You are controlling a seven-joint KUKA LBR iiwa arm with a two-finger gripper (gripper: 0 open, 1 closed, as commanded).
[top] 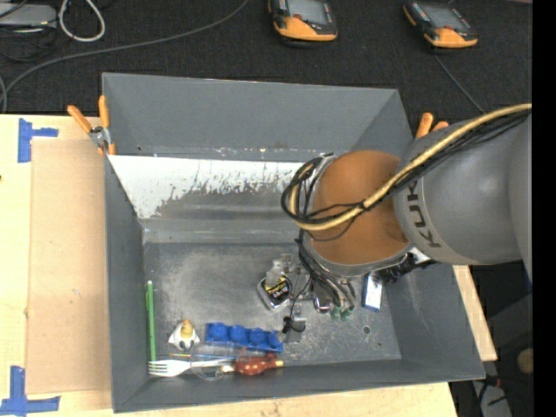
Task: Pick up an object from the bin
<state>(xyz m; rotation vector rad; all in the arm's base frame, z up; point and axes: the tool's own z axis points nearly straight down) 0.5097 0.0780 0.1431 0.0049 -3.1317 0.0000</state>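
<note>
My gripper [323, 295] hangs low over the bin's floor, right of the middle, under the arm's orange cover. Just to its left lies a small black and yellow thing [275, 288] in clear wrapping, close to the gripper or touching it; I cannot tell which. In front of it, towards the near wall, lies a row of blue caps in a clear pack [243, 337]. Below that pack rests a tool with a red-brown handle [257, 366].
Along the near left side lie a green stick [149, 320], a white plastic fork [174, 368] and a small white and yellow figure [182, 334]. The arm and its cables cover the bin's right side.
</note>
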